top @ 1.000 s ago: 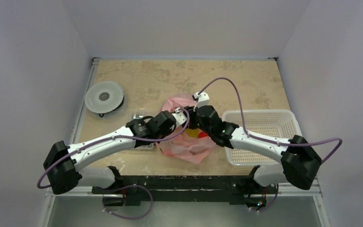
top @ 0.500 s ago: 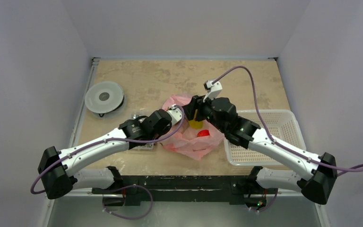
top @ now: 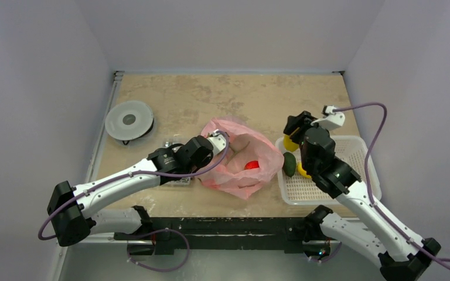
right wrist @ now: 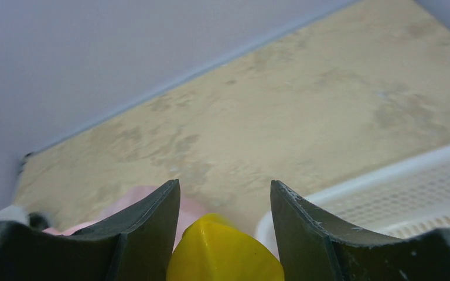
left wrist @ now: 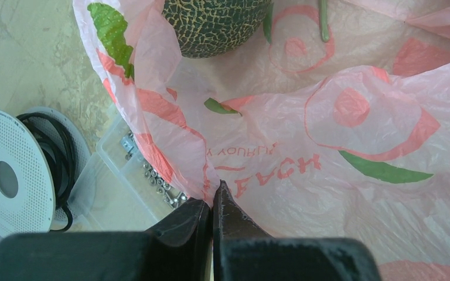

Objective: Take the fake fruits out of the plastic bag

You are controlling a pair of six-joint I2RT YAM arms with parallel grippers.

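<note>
Grip on yellow fruit [right wrist: 225, 252] above white basket [top: 304, 190] — plastic bag [top: 234, 175] pinched open.
Right gripper [right wrist: 224, 196] grasps it over the basket's far-left corner, near a dark green fruit [top: 289, 164] and yellow piece [top: 300, 171] at the left side. Left gripper [left wrist: 212, 196] clenched on the bag's rim, likely steadying the mouth. Red piece [top: 251, 165] and netted melon [left wrist: 214, 26] sit inside — melon cut off, held fruit's shape half hidden.

In the right wrist view the glossy yellow plastic fruit [right wrist: 222, 254] between the right fingers [right wrist: 146, 234] runs off the bottom edge. From above, the right arm [top: 334, 172] covers most of a second yellow piece [top: 300, 172], and the red object [top: 252, 165] inside the translucent pink plastic bag [top: 234, 175] is too small to identify. The left wrist view's top edge cuts the dark green netted melon [left wrist: 217, 26], and the bag hides part of the clear box of small metal parts [left wrist: 129, 175].
</note>
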